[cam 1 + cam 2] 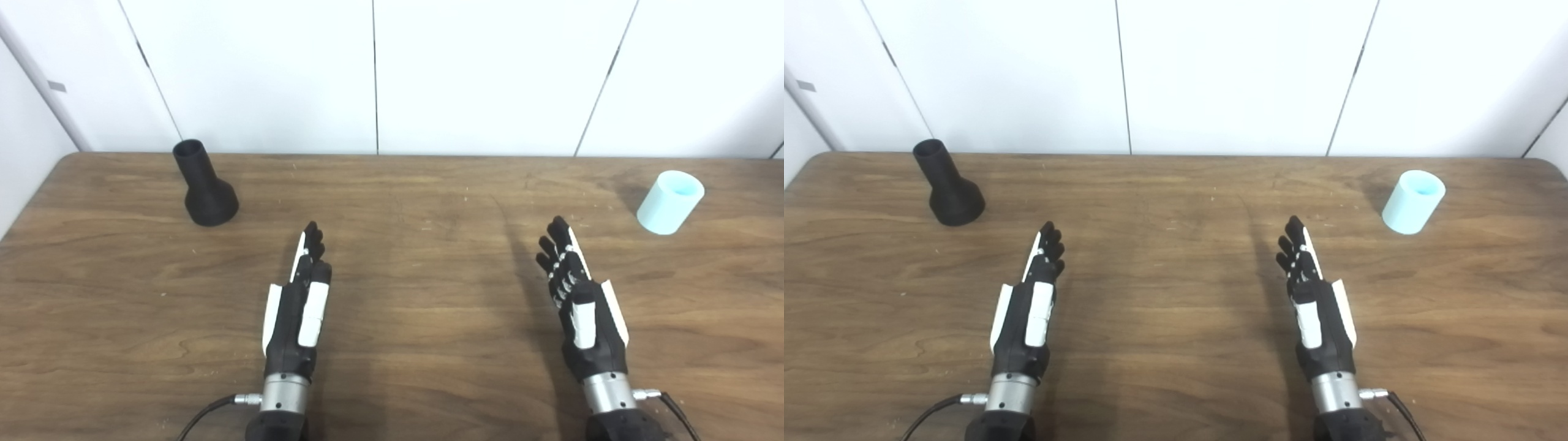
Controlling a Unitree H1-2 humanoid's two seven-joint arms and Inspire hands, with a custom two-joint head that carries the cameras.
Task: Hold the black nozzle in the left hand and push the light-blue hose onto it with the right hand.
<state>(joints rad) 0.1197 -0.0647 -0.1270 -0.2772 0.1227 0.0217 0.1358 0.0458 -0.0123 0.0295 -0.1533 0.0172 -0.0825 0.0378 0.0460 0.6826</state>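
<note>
Both empty robot hands [297, 306] [582, 303] are between flared black nozzle [205, 184] and stubby light-blue hose [669, 202].

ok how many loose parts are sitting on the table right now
2. A black flared plastic nozzle stands at the far left; a light-blue cylindrical hose piece stands at the far right. Nothing appears hidden.

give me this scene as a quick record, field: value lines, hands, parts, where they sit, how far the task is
surface: wooden table, white wall panels behind
black nozzle: far left of the table, standing on its wide base, narrow open end up, tilted a little in the view
light-blue hose: short tube piece, far right, standing on end, open end up
left hand: open, fingers extended, holds nothing, nearer than the nozzle and to its right
right hand: open, holds nothing, nearer than the hose and to its left
contact: neither hand touches a part
task state: not begun, parts lie far apart
</note>
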